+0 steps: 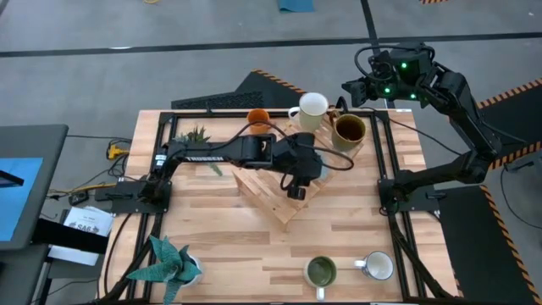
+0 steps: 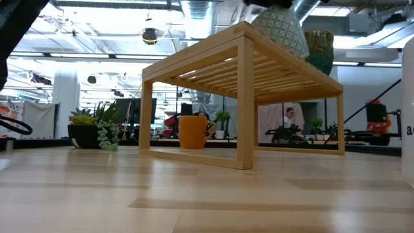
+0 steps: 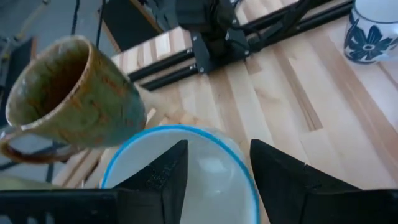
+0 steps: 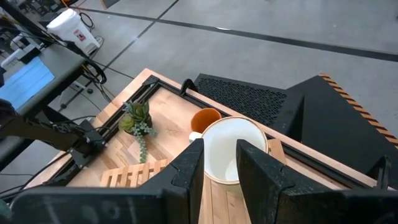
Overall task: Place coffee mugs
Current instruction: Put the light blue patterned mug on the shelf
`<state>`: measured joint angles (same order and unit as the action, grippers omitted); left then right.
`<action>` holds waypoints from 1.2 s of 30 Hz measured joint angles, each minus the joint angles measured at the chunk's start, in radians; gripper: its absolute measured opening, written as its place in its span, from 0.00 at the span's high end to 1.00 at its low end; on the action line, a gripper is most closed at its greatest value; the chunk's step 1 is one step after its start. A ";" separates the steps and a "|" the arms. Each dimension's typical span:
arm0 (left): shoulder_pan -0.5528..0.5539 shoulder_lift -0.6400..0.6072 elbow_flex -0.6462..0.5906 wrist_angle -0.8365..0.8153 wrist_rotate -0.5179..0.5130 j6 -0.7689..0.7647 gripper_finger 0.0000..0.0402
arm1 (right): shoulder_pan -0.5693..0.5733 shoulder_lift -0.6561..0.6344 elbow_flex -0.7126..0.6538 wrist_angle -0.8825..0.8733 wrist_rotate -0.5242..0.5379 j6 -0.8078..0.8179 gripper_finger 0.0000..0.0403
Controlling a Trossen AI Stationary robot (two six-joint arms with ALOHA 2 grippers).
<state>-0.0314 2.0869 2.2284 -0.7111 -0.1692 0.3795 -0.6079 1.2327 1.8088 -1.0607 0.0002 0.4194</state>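
Right under the left arm's fingers (image 3: 214,177), spread apart, sits a pale mug with a blue rim (image 3: 180,168); the fingers straddle its rim without closing on it. It stands on top of the slatted wooden rack (image 1: 279,196) in the middle of the table (image 1: 212,246), next to a brownish-green glazed mug (image 3: 68,99) on the same rack. An orange mug (image 1: 257,117) sits on the table near the far edge, seen through the rack's legs from table height, with a cream-white mug (image 1: 312,108) beside it. The right arm's fingers (image 4: 219,165) hover above that cream-white mug, parted and holding nothing. At the near edge stand a mug with a green inside (image 1: 321,272) and a white mug (image 1: 378,266) with a blue flower pattern. Two small potted plants (image 1: 196,135) stand on the table's left side.
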 joint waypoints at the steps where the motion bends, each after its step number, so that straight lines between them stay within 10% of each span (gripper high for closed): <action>1: -0.002 0.000 0.000 0.008 0.000 0.007 0.60 | 0.000 0.000 0.000 0.000 0.000 0.000 0.70; 27: -0.002 -0.115 0.130 -0.011 -0.205 0.056 0.60 | 0.000 0.000 0.000 0.008 -0.001 -0.009 0.70; 36: 0.217 -0.443 0.009 -0.149 0.127 -0.311 0.61 | 0.124 -0.010 0.000 0.000 -0.198 -0.111 0.70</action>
<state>0.1856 1.6436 2.2372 -0.8601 -0.0426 0.0686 -0.4843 1.2229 1.8091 -1.0611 -0.1978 0.3084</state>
